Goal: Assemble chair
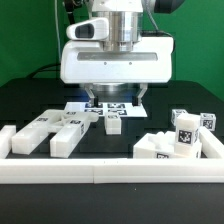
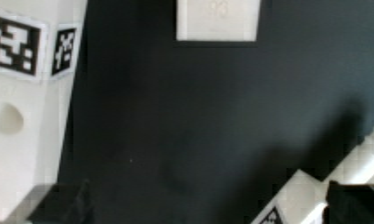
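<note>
1. Exterior view, upper middle of the frame: the gripper (image 1: 115,97) hangs over the dark table (image 1: 30,100) with its jaws spread wide and nothing between them. It holds no part.
2. Directly beneath it, at the frame's centre, lies the marker board (image 1: 122,104), flat and tagged. It serves the rig only, so this pose looks like a neutral hover, not a reach for anything.
3. The chair pieces lie on the table, with one post upright on the block at the right.
   - The left piece (image 1: 52,132), two bars joined by a crosspiece, sits at the exterior view's lower left.
   - The right group (image 1: 180,135), cubes showing their tags to the camera, sits at the lower right.
   - A small block (image 1: 113,123) stands alone at lower centre, just in front of the marker board.
4. A border rail (image 1: 100,172) runs along the bottom of the frame and turns up at the exterior view's right. It probably keeps parts within reach and gives something firm to push against.
5. The left piece and the right group lie well apart with tags exposed, probably so that each piece can be found and grasped singly.
6. Wrist view shows mostly bare table, with a tagged block (image 2: 24,60) at the picture's edge. I cannot tell which side it belongs to.
7. The upright post looks joined to the block at the right, so the assembly seems begun. The next move calls for choosing one piece and coming down with the jaws astride it.
</note>
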Available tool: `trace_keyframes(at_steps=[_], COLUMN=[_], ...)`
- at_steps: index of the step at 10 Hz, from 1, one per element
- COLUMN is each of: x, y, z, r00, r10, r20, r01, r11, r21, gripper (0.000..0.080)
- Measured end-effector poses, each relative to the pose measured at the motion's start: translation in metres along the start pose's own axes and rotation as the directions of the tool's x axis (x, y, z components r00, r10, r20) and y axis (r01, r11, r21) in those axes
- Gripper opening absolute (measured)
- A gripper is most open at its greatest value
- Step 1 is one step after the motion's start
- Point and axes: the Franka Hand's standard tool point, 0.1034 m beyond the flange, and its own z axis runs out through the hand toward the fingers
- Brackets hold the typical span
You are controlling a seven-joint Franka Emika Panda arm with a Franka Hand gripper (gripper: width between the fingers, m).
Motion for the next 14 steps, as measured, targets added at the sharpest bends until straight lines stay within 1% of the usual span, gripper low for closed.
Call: trace_keyframes(at_steps=[1, 2, 3, 4, 6, 8, 9, 10, 11, 12, 13, 14], x=[-0.005, -0.006, -0.005, -0.007, -0.017, -0.018, -0.019, -0.023, -0.022, -0.025, -0.027, -0.027], y=[-0.004, -0.004, 0.004, 0.006, 0.004, 0.0, -0.001, -0.001, 0.002, 0.007, 0.01, 0.01], z=[0.001, 0.001, 0.003, 0.006, 0.011, 0.013, 0.014, 0.014, 0.016, 0.02, 0.021, 0.022], r00=[0.997, 0.987, 0.971, 0.956, 0.913, 0.85, 0.824, 0.781, 0.762, 0.758, 0.753, 0.751], r10=[0.0, -0.009, -0.001, 0.002, -0.014, -0.029, -0.035, -0.016, 0.026, 0.057, 0.084, 0.088], r20=[0.078, 0.161, 0.24, 0.294, 0.408, 0.526, 0.565, 0.625, 0.647, 0.649, 0.653, 0.655], r01=[-0.001, 0.003, -0.012, -0.018, -0.012, -0.014, -0.015, -0.031, -0.051, -0.081, -0.096, -0.105], r11=[1.0, 0.999, 0.999, 0.999, 0.998, 0.997, 0.996, 0.997, 0.998, 0.997, 0.995, 0.994], r21=[0.019, 0.039, 0.049, 0.051, 0.062, 0.079, 0.084, 0.065, 0.021, 0.007, -0.017, -0.014], gripper=[0.0649, 0.0649, 0.0649, 0.0649, 0.0649, 0.0649, 0.0649, 0.0649, 0.0649, 0.0649, 0.0649, 0.0649])
